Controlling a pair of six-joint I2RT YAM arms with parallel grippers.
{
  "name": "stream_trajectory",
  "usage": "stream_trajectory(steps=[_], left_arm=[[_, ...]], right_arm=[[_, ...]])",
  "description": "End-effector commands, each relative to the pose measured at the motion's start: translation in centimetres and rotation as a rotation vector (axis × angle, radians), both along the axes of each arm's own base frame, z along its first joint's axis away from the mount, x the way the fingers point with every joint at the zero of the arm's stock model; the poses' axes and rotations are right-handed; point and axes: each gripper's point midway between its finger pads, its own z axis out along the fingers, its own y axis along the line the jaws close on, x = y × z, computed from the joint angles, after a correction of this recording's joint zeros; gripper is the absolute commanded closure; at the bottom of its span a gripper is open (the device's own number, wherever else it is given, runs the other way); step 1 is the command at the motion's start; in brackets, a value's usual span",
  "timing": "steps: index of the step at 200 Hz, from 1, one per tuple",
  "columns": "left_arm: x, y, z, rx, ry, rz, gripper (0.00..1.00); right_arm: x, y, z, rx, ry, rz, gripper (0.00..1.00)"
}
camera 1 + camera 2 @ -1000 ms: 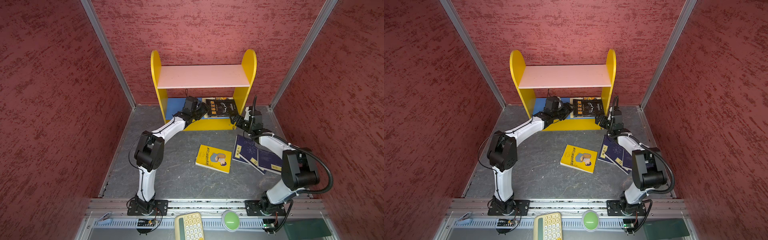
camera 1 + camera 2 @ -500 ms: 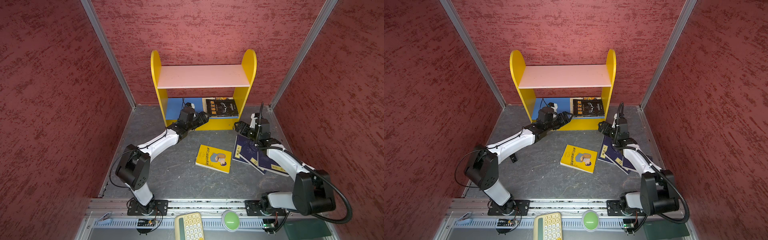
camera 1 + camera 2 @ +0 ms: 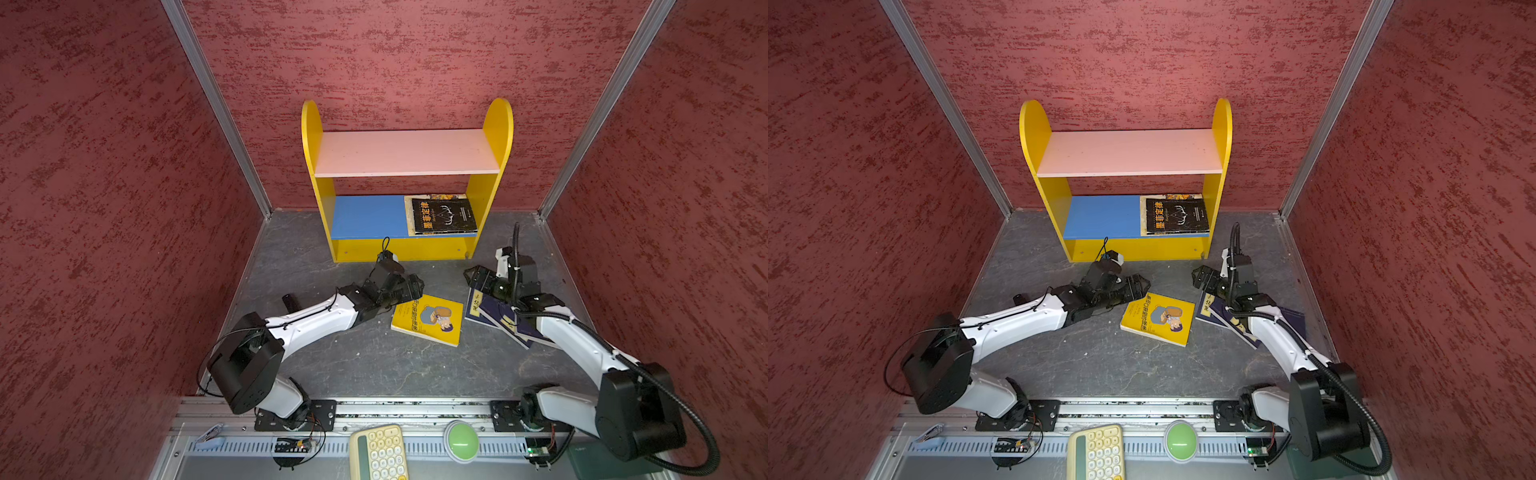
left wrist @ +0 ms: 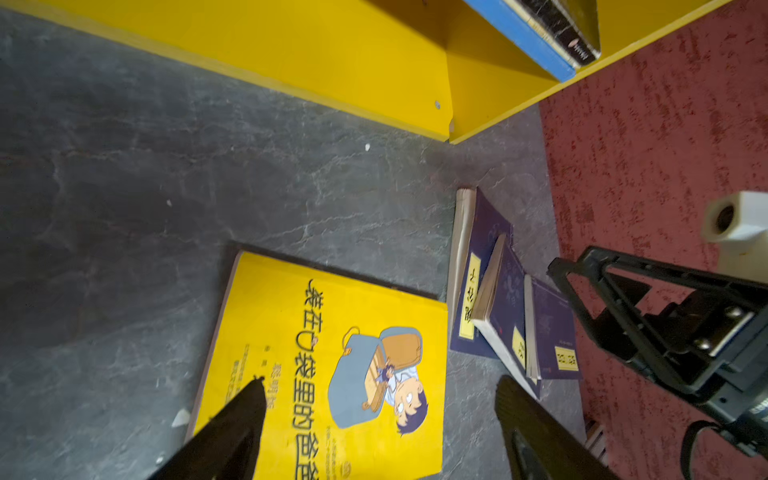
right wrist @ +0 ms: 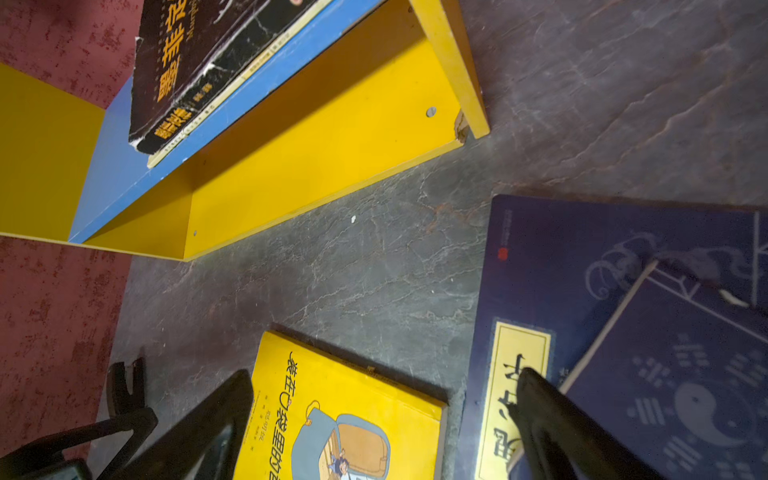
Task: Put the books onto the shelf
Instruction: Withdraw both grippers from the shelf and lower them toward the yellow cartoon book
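Floor (image 3: pixel 365 365): shelf (image 3: pixel 399 250), yellow book (image 3: pixel 430 319), navy books (image 3: pixel 490 311)

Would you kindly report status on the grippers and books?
Left gripper open, empty, at yellow book. Right gripper open, empty, over navy books. Black book on shelf. Nothing blocking.

Blue board (image 3: pixel 368 216) open left of black book (image 3: pixel 442 215).

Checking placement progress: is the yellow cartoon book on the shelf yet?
No, in a top view the yellow cartoon book lies flat on the grey floor in front of the shelf.
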Motion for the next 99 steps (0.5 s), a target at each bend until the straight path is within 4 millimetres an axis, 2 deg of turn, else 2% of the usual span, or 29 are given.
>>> stream_trajectory(steps=[1, 36, 52, 68, 99], left_arm=[[-2.5, 0.9, -1.9, 0.08, 0.041, -0.032, 0.12], [-5.6, 1.1, -4.4, 0.147, 0.112, -0.073, 0.09], [-6.4, 1.2, -5.0, 0.149, 0.13, -0.078, 0.06], [-7.1, 1.4, -5.6, 0.139, 0.153, -0.086, 0.0], [-8.3, 1.2, -7.0, 0.118, 0.207, -0.12, 0.01]], right_arm=[[-1.3, 0.7, -0.9, -0.016, 0.028, 0.047, 0.01], [-1.4, 2.7, -2.3, -0.001, 0.052, 0.108, 0.01], [-1.1, 3.9, -3.0, -0.012, 0.066, 0.143, 0.01], [-0.7, 5.0, -3.8, -0.023, 0.077, 0.166, 0.01], [0.2, 6.5, -5.1, -0.017, 0.098, 0.192, 0.01]])
